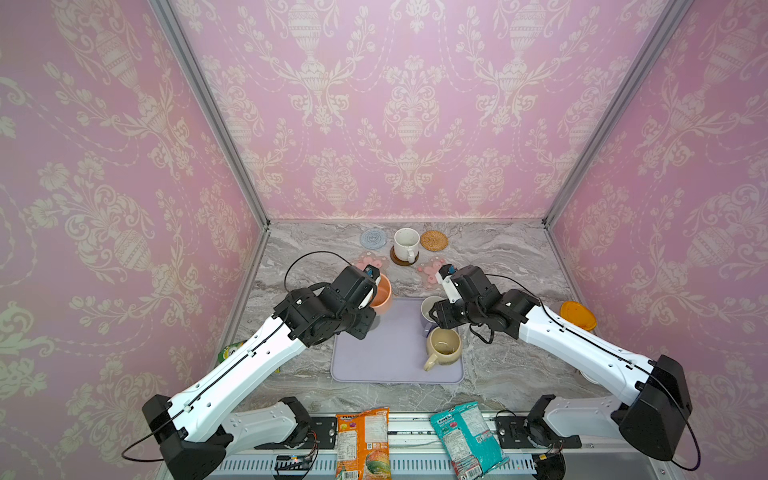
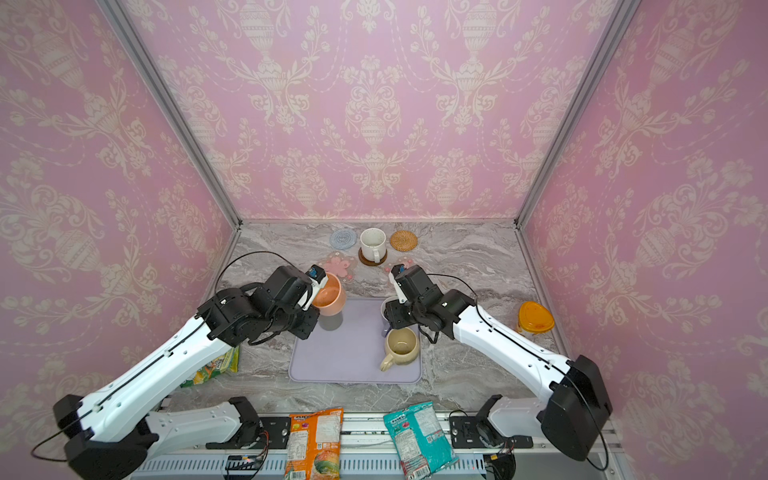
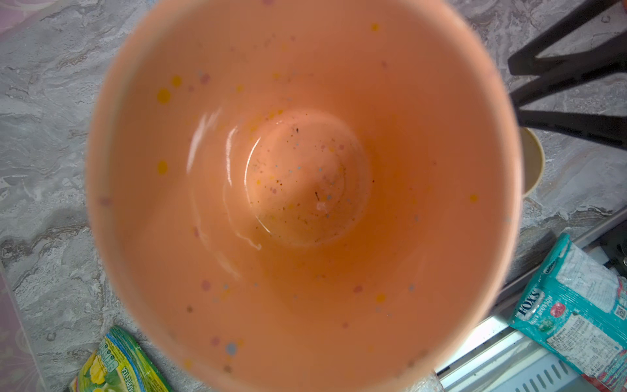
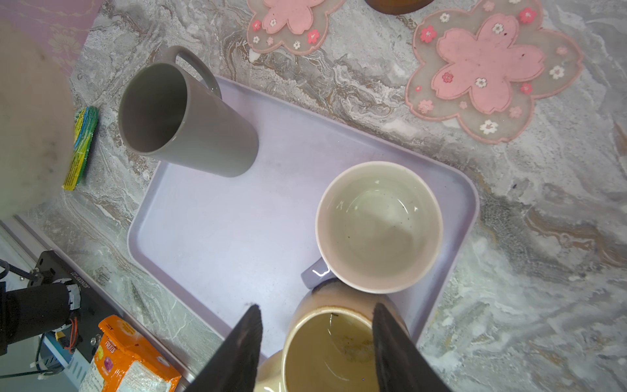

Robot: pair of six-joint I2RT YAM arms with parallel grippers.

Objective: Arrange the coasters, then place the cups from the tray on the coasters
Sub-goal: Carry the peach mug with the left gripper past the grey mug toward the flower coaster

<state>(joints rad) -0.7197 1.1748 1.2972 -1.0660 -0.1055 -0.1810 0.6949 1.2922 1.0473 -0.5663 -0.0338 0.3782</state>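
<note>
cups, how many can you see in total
5: white mug on the brown coaster, peach cup in the left gripper, and the grey mug, lavender mug and beige mug on the tray.

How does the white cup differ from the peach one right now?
The white cup stands free on the dark brown coaster; the peach cup is clamped in the left gripper, on no coaster. The white cup sits at the back; the peach cup hangs by the tray's far left corner. Both are empty.

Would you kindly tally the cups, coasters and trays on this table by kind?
Cups: 5
Coasters: 5
Tray: 1
Total: 11
</note>
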